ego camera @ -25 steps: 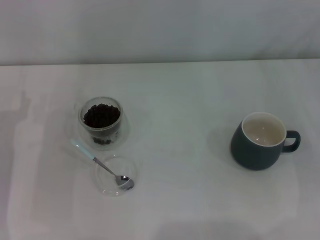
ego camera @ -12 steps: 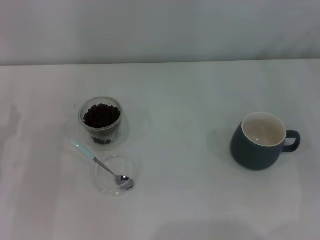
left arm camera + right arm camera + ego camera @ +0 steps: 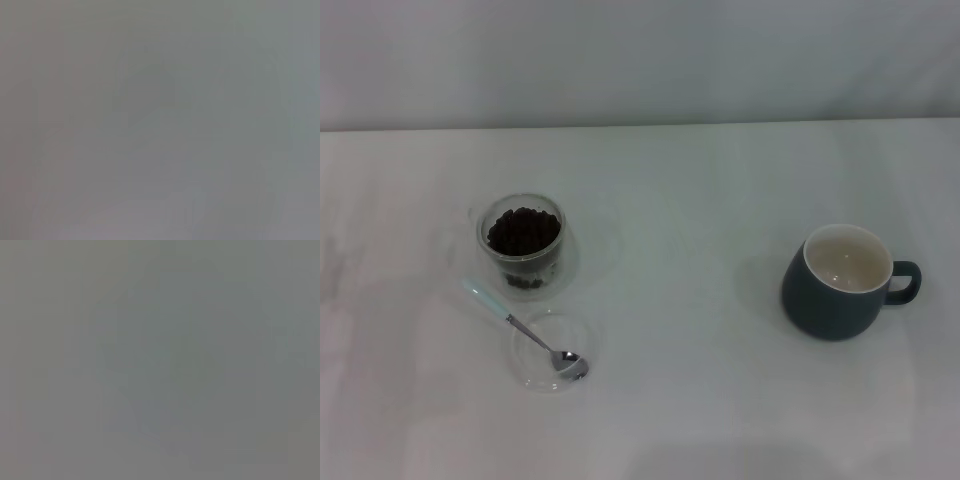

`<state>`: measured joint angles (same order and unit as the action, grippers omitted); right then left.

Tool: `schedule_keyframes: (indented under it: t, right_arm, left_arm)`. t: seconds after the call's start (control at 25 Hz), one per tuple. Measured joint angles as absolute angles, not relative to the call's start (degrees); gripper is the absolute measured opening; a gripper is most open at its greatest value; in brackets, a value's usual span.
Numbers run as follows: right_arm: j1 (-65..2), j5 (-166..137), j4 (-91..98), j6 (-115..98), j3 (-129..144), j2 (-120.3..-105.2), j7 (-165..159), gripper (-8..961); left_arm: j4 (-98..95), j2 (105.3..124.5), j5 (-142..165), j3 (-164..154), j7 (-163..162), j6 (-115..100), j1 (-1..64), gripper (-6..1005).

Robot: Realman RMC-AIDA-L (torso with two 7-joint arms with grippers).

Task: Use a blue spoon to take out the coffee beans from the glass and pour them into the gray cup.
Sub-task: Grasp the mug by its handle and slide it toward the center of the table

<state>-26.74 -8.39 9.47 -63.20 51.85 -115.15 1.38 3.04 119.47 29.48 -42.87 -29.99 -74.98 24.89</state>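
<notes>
The glass (image 3: 523, 245) stands on the left of the white table, filled with dark coffee beans (image 3: 523, 230). In front of it the blue spoon (image 3: 520, 328) lies with its metal bowl in a flat clear glass dish (image 3: 552, 351) and its pale blue handle pointing back left onto the table. The gray cup (image 3: 840, 282) stands at the right, empty, its handle pointing right. Neither gripper shows in the head view. Both wrist views show only plain grey.
The white table (image 3: 680, 200) runs back to a pale wall. A wide stretch of bare table lies between the glass and the gray cup.
A faint shadow at the table's left edge has drifted and faded. The glass, spoon, dish and cup have not moved.
</notes>
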Motion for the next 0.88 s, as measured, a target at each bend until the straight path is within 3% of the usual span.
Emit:
schedule_keyframes:
  t: [0.48, 0.88]
  right_arm:
    - [-25.53, -8.4, 3.75, -69.98, 54.03, -115.61, -6.94, 872]
    - [-16.9, -8.99, 1.34, -82.6, 68.42, -115.06, -22.02, 872]
  left_arm:
    - [2.3, 119.31, 30.49, -44.33, -24.51, -74.95, 25.39, 831]
    - [-3.4, 118.85, 29.98, -44.13, -24.06, -74.51, 24.92, 830]
